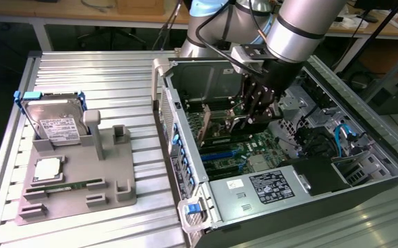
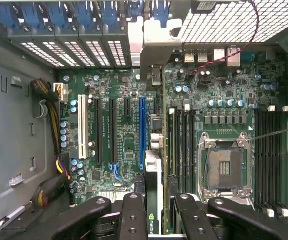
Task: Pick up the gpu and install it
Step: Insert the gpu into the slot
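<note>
I make out a green logo on the gpu [image 2: 153,222]; power supply label [image 1: 271,187] and hard drive label [image 1: 59,129] unreadable.

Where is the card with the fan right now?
The card is inside the open computer case, held edge-on in the robot's hand, just above the green board, on the exterior view's right of the grey tray.

Exterior view: high, off the arm, looking down at an angle over the slatted table [image 1: 95,72], the open case [image 1: 289,155] on its right. Moderate range.
Wrist view: inside the case, close, facing straight onto the motherboard [image 2: 119,165], finger bases along one edge.
Shared: motherboard [image 1: 244,150], blue slot latches [image 2: 59,15], case walls.
</note>
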